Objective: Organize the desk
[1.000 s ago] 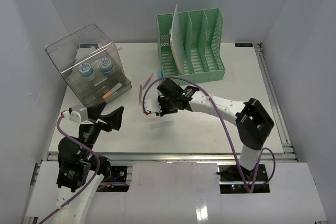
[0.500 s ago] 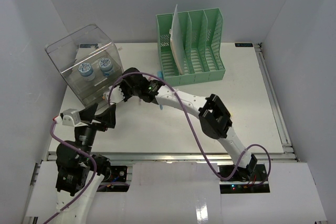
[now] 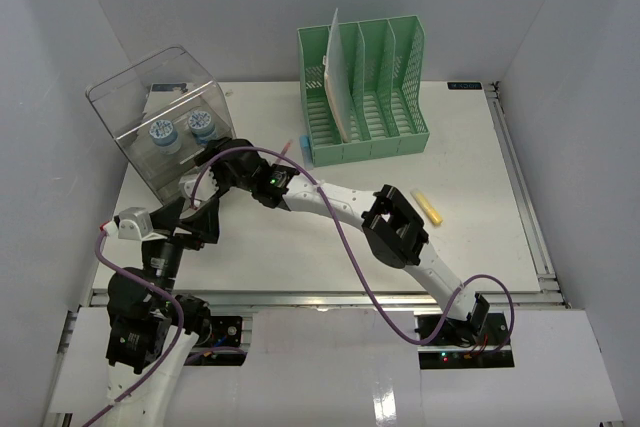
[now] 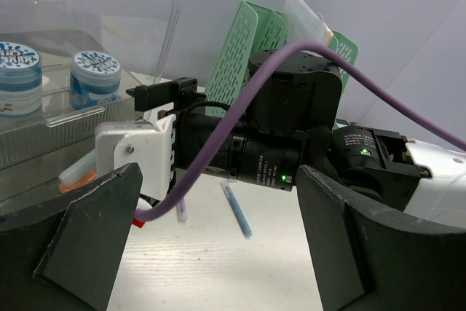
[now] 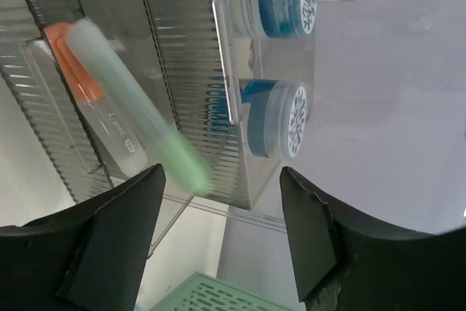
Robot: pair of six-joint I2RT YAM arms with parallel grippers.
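Swung left over the white desk [image 3: 470,227] to the clear plastic box [image 3: 150,112], the right gripper [image 5: 220,202], fingers [image 5: 109,238] parted, drops a green highlighter [image 5: 138,114] beside an orange marker [image 5: 62,41]; it should retreat straight, avoiding the wide-open, empty left gripper [image 4: 218,202].

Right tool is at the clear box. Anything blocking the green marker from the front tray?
Nothing visible does. The green marker lies right at the clear box's front tray, beside an orange marker, ahead of the right tool's parted jaws.
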